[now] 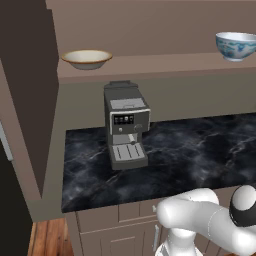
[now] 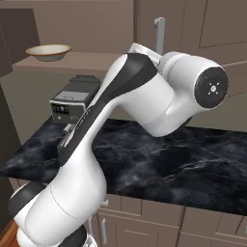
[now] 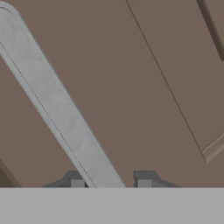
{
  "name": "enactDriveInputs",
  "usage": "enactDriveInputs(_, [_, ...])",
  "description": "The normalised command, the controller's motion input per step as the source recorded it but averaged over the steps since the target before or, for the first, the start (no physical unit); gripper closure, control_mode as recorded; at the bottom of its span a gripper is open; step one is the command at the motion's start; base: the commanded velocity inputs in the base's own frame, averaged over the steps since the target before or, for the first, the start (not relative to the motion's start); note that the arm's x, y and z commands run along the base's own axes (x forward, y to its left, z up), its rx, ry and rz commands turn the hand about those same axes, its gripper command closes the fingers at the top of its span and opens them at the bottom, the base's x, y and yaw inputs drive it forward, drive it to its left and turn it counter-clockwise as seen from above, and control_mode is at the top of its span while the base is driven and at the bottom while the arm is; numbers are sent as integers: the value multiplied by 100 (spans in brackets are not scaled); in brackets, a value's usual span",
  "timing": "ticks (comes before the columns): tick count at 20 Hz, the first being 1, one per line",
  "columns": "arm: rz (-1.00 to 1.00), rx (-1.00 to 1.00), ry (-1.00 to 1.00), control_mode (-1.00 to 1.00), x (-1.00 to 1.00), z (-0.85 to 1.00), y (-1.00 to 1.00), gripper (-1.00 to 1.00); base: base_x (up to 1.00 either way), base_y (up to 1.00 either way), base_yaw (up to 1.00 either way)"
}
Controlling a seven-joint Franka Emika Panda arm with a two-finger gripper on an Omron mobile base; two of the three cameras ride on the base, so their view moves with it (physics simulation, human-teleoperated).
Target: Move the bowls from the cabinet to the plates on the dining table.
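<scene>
The cabinet stands open. On its brown shelf (image 1: pixel 165 65) a wide cream bowl (image 1: pixel 86 58) with a tan outside sits at the left, also seen as the cream bowl (image 2: pixel 48 51). A deeper white bowl with blue flowers (image 1: pixel 236 45) rests at the shelf's right end. My gripper (image 3: pixel 110 181) is pressed close to a taupe cabinet door (image 3: pixel 140 78), its fingertips (image 3: pixel 77 182) straddling the long silver handle (image 3: pixel 52 96). A narrow gap shows beside the right tip, so the jaws stand slightly open. The handle (image 2: pixel 159 29) rises behind my arm. The plates and the dining table are out of view.
A grey coffee machine (image 1: pixel 126 127) stands on the black marble counter (image 1: pixel 200 150) below the shelf, also seen as the coffee machine (image 2: pixel 72 102). An open door panel (image 1: pixel 25 90) juts out at the left. Lower drawers (image 1: pixel 110 225) sit under the counter.
</scene>
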Motion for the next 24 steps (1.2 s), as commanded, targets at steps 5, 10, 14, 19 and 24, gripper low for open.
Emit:
enactDriveInputs(5, [3,8,0,-100,-41,-7,-48,100,0,0,0])
enactDriveInputs(10, [4,7,0,-100,-34,-5,-48,100,0,0,0])
enactDriveInputs(14, [4,7,-1,-100,-31,-3,-49,100,0,0,0])
enactDriveInputs(19, [4,7,-2,-100,-29,-3,-50,100,0,0,0])
enactDriveInputs(24, [4,5,-4,-100,-27,-8,-37,-100,0,0,0])
